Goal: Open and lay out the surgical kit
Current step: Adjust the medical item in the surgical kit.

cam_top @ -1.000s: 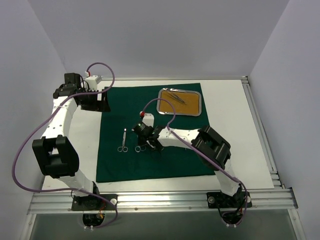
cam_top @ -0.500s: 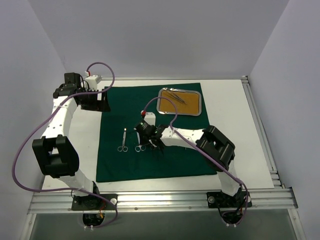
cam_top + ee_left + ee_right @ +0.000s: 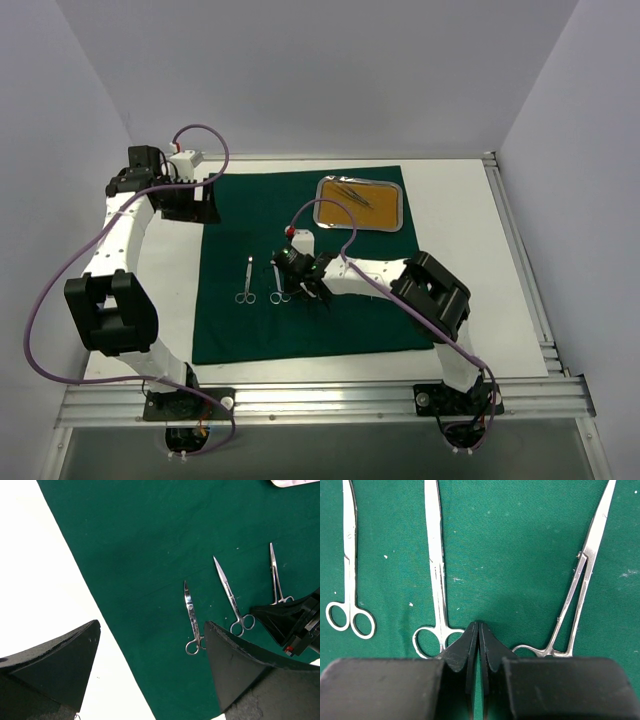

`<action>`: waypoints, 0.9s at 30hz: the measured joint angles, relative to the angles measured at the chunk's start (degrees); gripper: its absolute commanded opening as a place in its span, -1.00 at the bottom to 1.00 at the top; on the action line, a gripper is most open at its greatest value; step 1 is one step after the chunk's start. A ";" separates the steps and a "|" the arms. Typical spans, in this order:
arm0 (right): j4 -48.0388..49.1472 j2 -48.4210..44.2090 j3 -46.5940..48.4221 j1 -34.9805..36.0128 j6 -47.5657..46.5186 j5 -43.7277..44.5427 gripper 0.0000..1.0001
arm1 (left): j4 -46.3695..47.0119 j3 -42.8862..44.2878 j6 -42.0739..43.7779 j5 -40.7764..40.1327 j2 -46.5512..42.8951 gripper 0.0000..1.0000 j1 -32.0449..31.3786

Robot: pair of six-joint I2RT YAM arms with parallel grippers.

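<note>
The dark green drape (image 3: 300,200) lies spread flat on the table. The steel tray (image 3: 319,205) with tan liner sits on its far right part and holds slim silver instruments (image 3: 352,193). Three instruments lie side by side on the drape: curved scissors (image 3: 350,580), straight scissors (image 3: 436,570) and forceps (image 3: 580,590). My right gripper (image 3: 478,626) is shut and empty, low over the drape between the straight scissors' rings and the forceps' rings. My left gripper (image 3: 150,650) is open and empty, high over the drape's far left edge (image 3: 190,205).
Bare white table (image 3: 45,580) lies left of the drape and also right of it (image 3: 470,250). The right arm (image 3: 420,285) stretches across the drape's near right part. White walls close in the table on three sides.
My right wrist has shifted slightly right over the laid-out instruments. The left arm and the instruments have not moved.
</note>
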 measured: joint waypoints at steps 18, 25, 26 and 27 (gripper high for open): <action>1.20 0.00 0.00 0.07 0.00 -4.81 -1.00 | 0.00 0.00 0.00 0.00 0.00 0.88 0.15; 1.18 0.00 0.00 0.04 -1.01 -4.90 -1.00 | 0.00 0.00 0.00 0.00 0.00 0.88 0.15; 1.18 0.00 0.02 0.04 -1.09 -4.94 -1.00 | -0.02 0.00 0.00 0.00 0.00 0.88 0.15; 1.20 0.02 0.04 0.04 -1.18 -5.07 -1.00 | 0.00 0.00 0.00 0.00 0.00 0.88 0.15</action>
